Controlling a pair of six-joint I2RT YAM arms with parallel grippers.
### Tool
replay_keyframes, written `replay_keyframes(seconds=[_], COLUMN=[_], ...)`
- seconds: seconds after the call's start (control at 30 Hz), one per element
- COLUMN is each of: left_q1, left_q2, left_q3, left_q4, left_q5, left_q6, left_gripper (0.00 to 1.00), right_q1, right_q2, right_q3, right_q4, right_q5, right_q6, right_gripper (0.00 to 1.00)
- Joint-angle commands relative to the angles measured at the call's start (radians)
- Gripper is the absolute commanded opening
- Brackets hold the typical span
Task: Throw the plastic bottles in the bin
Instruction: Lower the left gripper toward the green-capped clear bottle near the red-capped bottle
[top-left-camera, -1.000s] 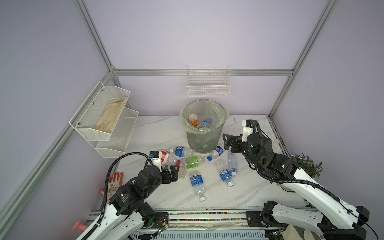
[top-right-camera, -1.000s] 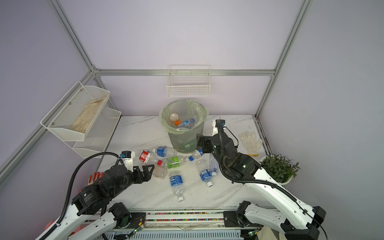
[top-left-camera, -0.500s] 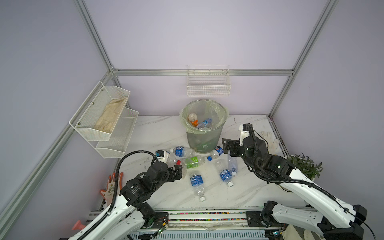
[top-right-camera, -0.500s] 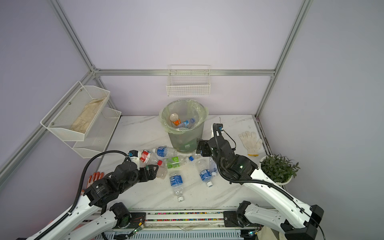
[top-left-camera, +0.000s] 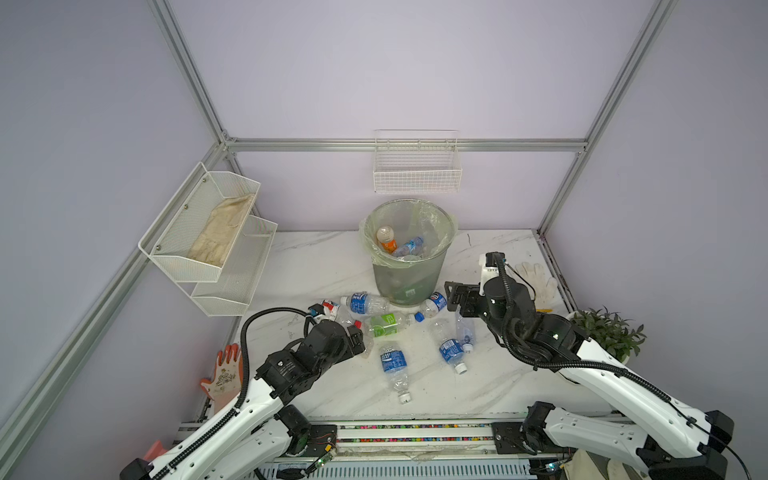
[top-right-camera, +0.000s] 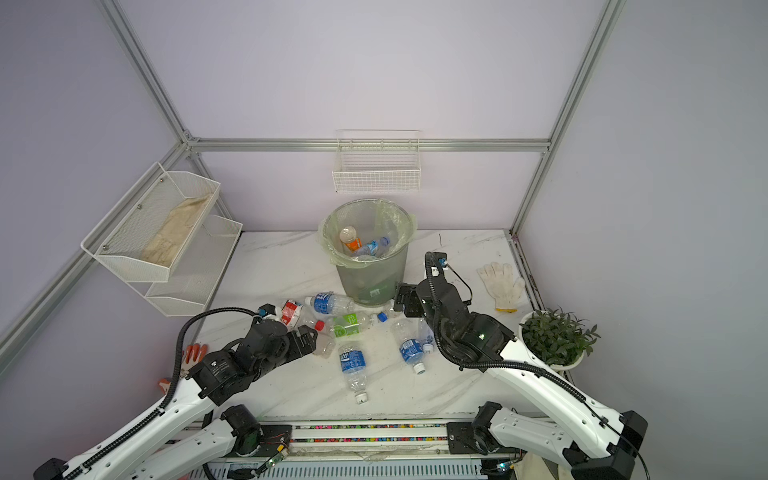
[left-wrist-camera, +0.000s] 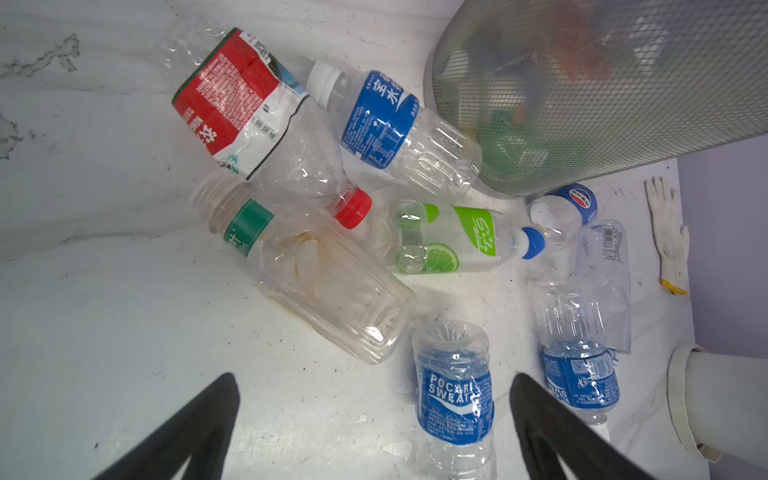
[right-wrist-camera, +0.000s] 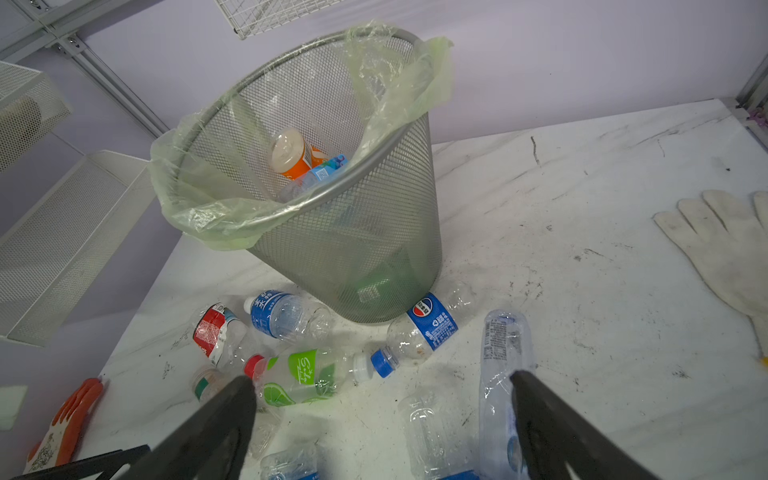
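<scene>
The marble tabletop (top-left-camera: 316, 266) held the bin (top-left-camera: 409, 274) near its back edge. The left end effector (left-wrist-camera: 374, 399) gaped wide and empty just short of a clear square bottle (left-wrist-camera: 332, 291). The right end effector (right-wrist-camera: 380, 382) gaped empty beside the bin. The plastic bottles (top-left-camera: 386, 328) lay scattered at the bin's base, with others inside it.
</scene>
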Motion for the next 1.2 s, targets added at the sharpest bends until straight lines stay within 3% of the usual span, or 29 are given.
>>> replay_keyframes(seconds=[0.0, 0.3, 0.57, 1.17], left_q1=[0.012, 0.031, 0.045, 0.091], left_q2=[0.043, 0.227, 0.359, 0.458], left_q3=[-0.002, 0.125, 0.205, 0.229], left_q4=[-0.031, -0.144, -0.12, -0.065], left_q5=[-0.056, -0.05, -0.003, 0.07], left_q6=[-0.156, -0.356, -0.362, -0.388], left_gripper=[1.0, 1.0, 1.0, 1.0], right_q1=[-0.002, -0.002, -0.002, -0.002], right_q2=[-0.016, -0.022, -0.045, -0.084], right_q3=[-0.008, -0.029, -0.045, -0.098], right_q4=[-0.03, -0.035, -0.041, -0.04], right_q5=[0.004, 0.004, 0.004, -0.006], right_q6=[0.02, 0.035, 0.041, 0.049], right_gripper=[0.97, 0.97, 0.97, 0.97])
